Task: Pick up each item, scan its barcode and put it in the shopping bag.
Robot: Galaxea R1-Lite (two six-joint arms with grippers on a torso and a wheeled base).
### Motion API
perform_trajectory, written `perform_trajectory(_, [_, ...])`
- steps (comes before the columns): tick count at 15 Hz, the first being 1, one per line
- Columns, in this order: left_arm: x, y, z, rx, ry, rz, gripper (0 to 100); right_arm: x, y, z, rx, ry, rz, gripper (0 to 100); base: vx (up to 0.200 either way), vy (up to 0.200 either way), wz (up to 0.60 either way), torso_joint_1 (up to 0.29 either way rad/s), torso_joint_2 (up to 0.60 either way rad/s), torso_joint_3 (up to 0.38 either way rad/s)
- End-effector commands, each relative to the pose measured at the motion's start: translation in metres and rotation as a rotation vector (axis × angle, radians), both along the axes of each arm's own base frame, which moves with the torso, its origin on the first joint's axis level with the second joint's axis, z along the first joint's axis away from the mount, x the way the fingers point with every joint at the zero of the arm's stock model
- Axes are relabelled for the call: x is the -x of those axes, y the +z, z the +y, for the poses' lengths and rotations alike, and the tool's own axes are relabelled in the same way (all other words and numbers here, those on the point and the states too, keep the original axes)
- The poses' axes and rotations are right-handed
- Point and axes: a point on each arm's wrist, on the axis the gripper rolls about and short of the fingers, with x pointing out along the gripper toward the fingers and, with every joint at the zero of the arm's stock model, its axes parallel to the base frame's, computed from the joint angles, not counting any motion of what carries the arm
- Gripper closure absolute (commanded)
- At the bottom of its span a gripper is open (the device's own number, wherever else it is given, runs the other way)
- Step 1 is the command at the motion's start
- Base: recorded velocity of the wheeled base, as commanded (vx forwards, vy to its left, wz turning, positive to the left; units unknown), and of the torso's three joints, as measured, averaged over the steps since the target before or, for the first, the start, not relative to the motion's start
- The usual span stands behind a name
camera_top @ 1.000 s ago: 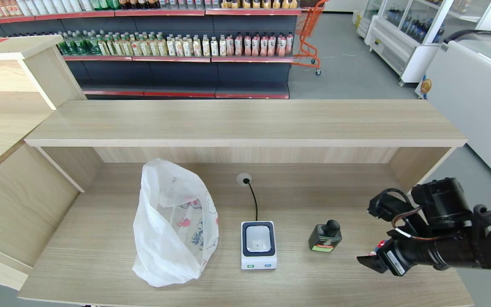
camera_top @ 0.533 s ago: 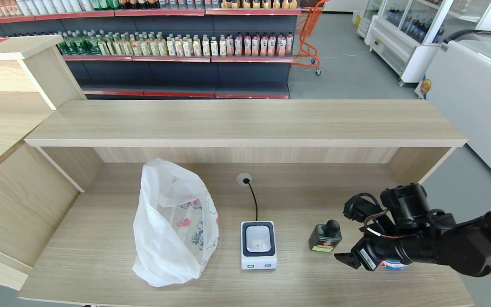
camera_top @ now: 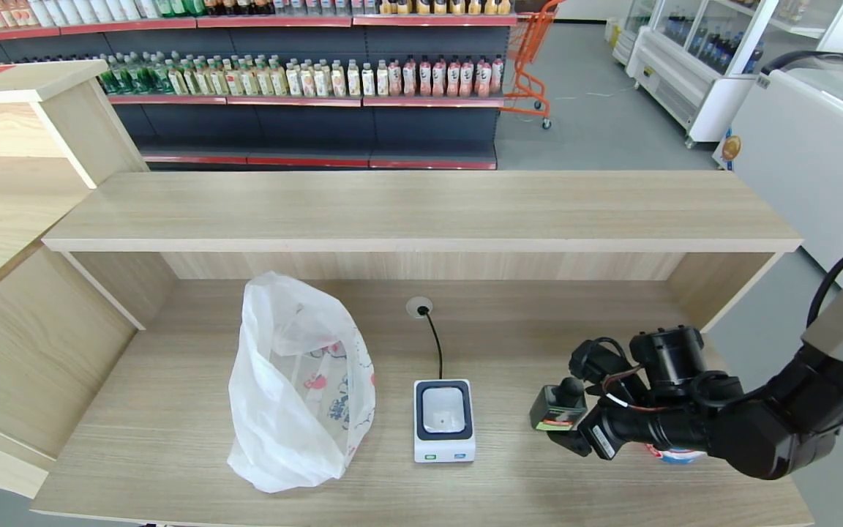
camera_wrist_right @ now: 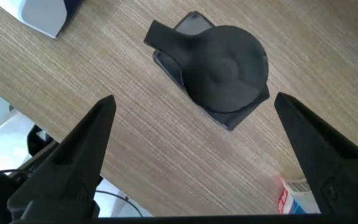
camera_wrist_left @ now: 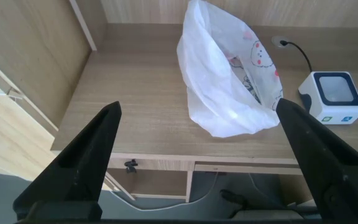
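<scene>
Right gripper [camera_wrist_right: 194, 102] jaws spread wide, empty. Small dark bottle [camera_wrist_right: 225, 68] upright on counter [camera_wrist_right: 123, 130], between and just beneath them. Likely light, rigid, smooth. Round cap slippery, so clamp flat-sided body. Left gripper [camera_wrist_left: 199, 107] jaws apart, empty.

The left gripper [camera_wrist_left: 197, 104] hangs above the front edge of the tabletop [camera_wrist_left: 135, 93], its dark jaws spread wide apart with nothing between them. A white, translucent shopping bag [camera_wrist_left: 229, 74] with a printed pattern stands on the tabletop, mouth open. A white scanner [camera_wrist_left: 331, 93] sits just beside the bag, and its black cable [camera_wrist_left: 298, 48] runs to a round port in the tabletop.
</scene>
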Motion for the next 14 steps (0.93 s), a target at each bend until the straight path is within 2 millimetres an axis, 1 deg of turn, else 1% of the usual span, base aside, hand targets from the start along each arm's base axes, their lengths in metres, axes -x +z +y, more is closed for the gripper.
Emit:
perform_trajectory(1, [0.000,0.000,0.000,0.001,0.000,0.000,0,-0.002,-0.008,0.000,0.007,0.003,0.020,0,0.000,0.000,0.00,0.000,0.00,0.000])
perform_trajectory(5, [0.000,0.000,0.000,0.001,0.000,0.000,0,-0.011,-0.007,0.006,-0.007,0.016,-0.002,0,0.000,0.000,0.00,0.000,0.00,0.000])
perform_trajectory(6, [0.000,0.000,0.000,-0.001,0.000,0.000,0,-0.015,-0.011,0.011,-0.006,0.028,0.001,0,0.000,0.000,0.00,0.000,0.00,0.000])
perform_trajectory(8, [0.000,0.000,0.000,-0.001,-0.002,0.000,0,-0.017,-0.016,0.016,-0.008,0.041,-0.006,0,0.000,0.000,0.00,0.000,0.00,0.000])
perform_trajectory(9, [0.000,0.000,0.000,0.001,0.000,0.000,0,-0.017,-0.018,0.017,-0.008,0.045,-0.011,100,0.000,0.000,0.00,0.000,0.00,0.000])
perform_trajectory(11, [0.000,0.000,0.000,-0.001,0.000,0.000,0,-0.019,-0.021,0.021,-0.009,0.053,-0.010,100,0.000,0.000,0.00,0.000,0.00,0.000])
perform_trajectory(13, [0.000,0.000,0.000,0.001,-0.002,0.000,0,-0.022,-0.029,0.022,-0.005,0.053,-0.006,100,0.000,0.000,0.00,0.000,0.00,0.000])
perform_trajectory(14, [0.000,0.000,0.000,0.001,0.000,0.000,0,-0.022,-0.030,0.022,-0.009,0.052,-0.012,100,0.000,0.000,0.00,0.000,0.00,0.000])
